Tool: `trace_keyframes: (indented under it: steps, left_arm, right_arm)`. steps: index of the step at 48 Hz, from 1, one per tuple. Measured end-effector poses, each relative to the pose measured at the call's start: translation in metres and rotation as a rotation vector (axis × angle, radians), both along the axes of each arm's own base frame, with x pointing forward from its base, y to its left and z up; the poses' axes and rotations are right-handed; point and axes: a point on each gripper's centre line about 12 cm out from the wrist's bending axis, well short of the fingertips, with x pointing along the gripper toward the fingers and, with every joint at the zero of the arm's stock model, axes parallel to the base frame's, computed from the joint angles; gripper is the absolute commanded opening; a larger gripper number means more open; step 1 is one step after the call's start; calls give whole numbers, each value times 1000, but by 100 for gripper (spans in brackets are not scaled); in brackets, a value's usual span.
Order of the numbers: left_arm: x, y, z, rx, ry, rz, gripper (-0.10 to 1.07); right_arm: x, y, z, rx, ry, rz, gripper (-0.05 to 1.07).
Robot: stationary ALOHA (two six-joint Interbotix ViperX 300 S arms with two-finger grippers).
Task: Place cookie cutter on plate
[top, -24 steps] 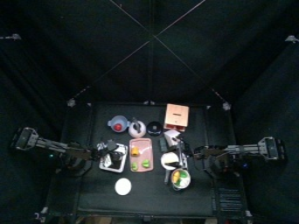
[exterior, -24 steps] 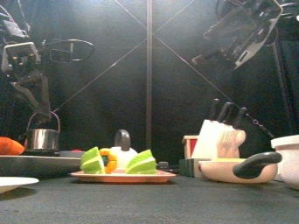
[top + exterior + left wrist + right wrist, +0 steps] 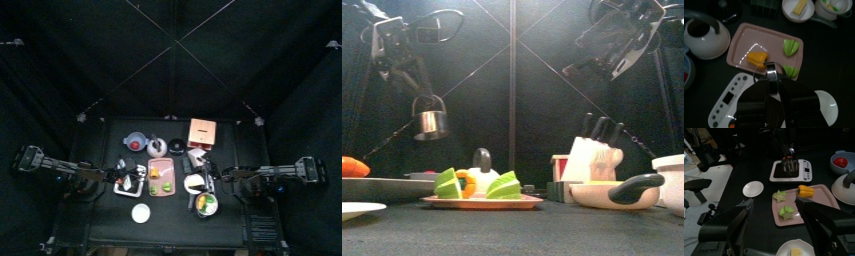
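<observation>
The cookie cutter (image 3: 430,123) is a small shiny metal ring. My left gripper (image 3: 425,104) is part open and holds it well above the table's left side. In the left wrist view the cutter (image 3: 771,73) sits at the tip of the gripper (image 3: 771,86), over the edge of a pink tray (image 3: 744,42). The small white plate (image 3: 140,212) lies at the table's front left; it also shows in the front view (image 3: 358,210) and the right wrist view (image 3: 752,188). My right gripper (image 3: 774,235) is open and empty, high over the table's right side.
The pink tray (image 3: 162,178) carries green star fruit slices (image 3: 504,185) and an orange piece. A white scale (image 3: 791,170) lies under the left gripper. A kettle (image 3: 704,35), a knife block (image 3: 591,158) and a handled bowl (image 3: 609,191) stand around.
My left gripper has risen and moved right, towards the table's middle, with the cookie cutter in it. The right arm has not moved.
</observation>
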Motion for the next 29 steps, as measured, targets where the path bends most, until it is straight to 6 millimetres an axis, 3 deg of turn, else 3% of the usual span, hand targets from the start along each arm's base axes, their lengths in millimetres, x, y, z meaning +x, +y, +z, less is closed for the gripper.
trace_keyframes:
  steps: [17, 29]
  left_arm:
    - [54, 19, 0, 36, -66, -29, 51]
    - [86, 44, -27, 39, 11, 30, 51]
  right_arm:
    - [0, 0, -1, 2, 2, 0, 98]
    - [-2, 0, -5, 7, 13, -2, 98]
